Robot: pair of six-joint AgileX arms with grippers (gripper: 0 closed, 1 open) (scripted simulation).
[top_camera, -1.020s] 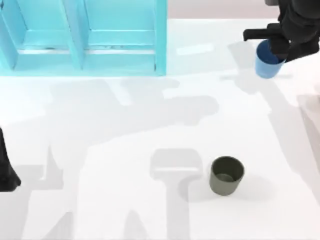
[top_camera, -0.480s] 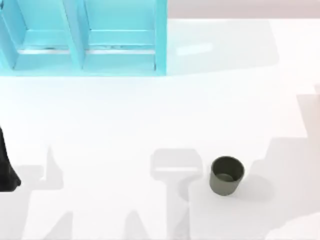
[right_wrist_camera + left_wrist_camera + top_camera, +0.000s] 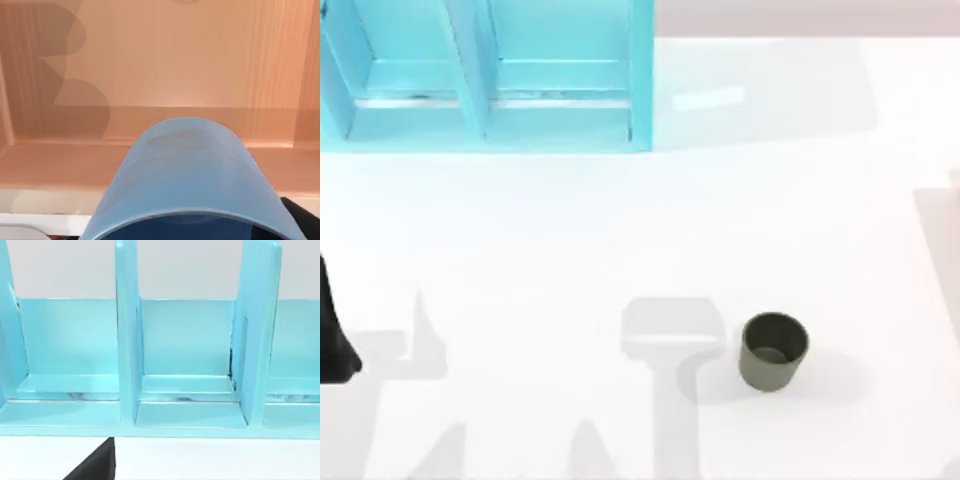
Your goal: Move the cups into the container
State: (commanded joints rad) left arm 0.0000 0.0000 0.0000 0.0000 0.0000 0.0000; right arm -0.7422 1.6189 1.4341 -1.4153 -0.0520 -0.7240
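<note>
The olive-green cup (image 3: 774, 350) stands upright on the white table, right of centre near the front, with no gripper near it. In the right wrist view the blue cup (image 3: 187, 175) sits close to the camera. My right gripper is shut on the blue cup, and one dark finger (image 3: 303, 219) shows at its side. Beyond the cup lies the inside of a tan-orange container (image 3: 165, 75), its floor and walls bare. My left arm (image 3: 332, 345) is parked at the table's left edge.
A teal rack with upright dividers (image 3: 480, 80) stands at the back left of the table. The left wrist view faces its compartments (image 3: 187, 355). Open white table surrounds the olive cup.
One second ago my right gripper held the blue cup at the top view's back right. It has since left that view with the cup, and its shadows have gone. The olive cup and left arm have not moved.
</note>
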